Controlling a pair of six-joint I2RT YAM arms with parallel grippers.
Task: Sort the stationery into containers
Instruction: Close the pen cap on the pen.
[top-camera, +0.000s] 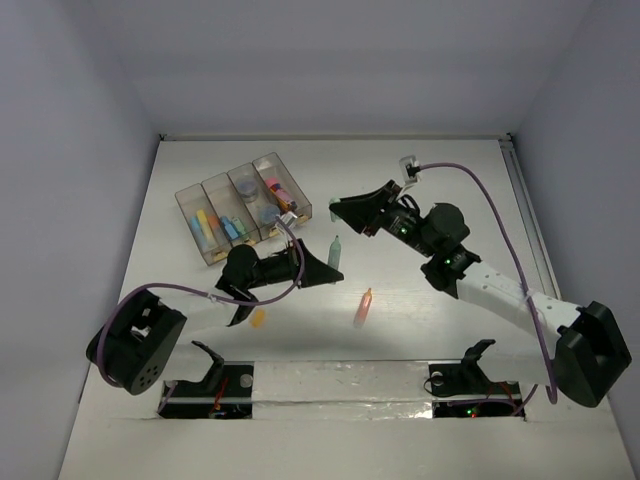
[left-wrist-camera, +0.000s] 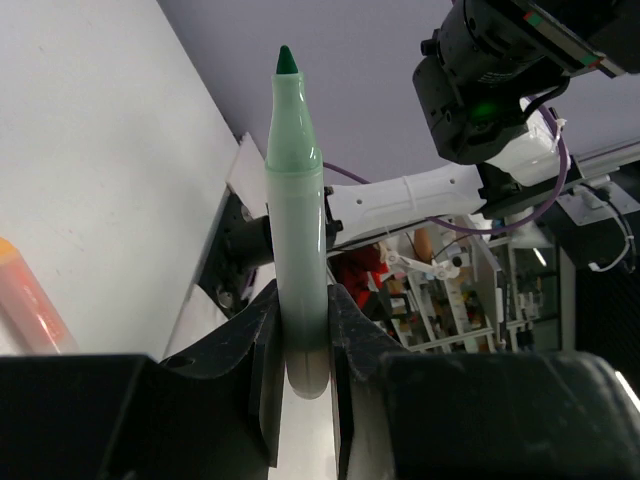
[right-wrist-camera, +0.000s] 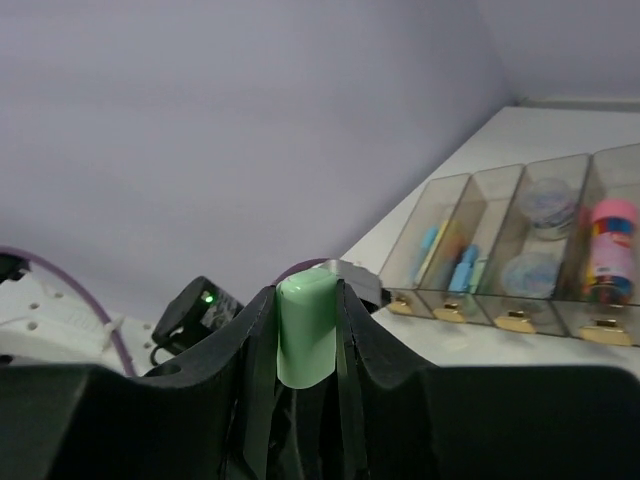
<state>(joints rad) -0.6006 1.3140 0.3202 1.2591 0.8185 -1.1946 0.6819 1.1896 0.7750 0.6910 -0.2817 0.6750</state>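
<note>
Left gripper (left-wrist-camera: 303, 328) clamped tight on pale green felt-tip marker (left-wrist-camera: 293, 200), tip bare, over mid-table near smoky four-compartment plastic tray (top-camera: 194, 230). Right gripper (right-wrist-camera: 304, 295) pinched matching pale green cap (right-wrist-camera: 306, 350). Risk: misaligned capping could tilt marker or drop cap.

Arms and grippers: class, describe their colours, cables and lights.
Left arm and right arm: black joints, purple cables. The right arm has a white link and a green light. Left gripper and right gripper: black, tapering fingers.
</note>
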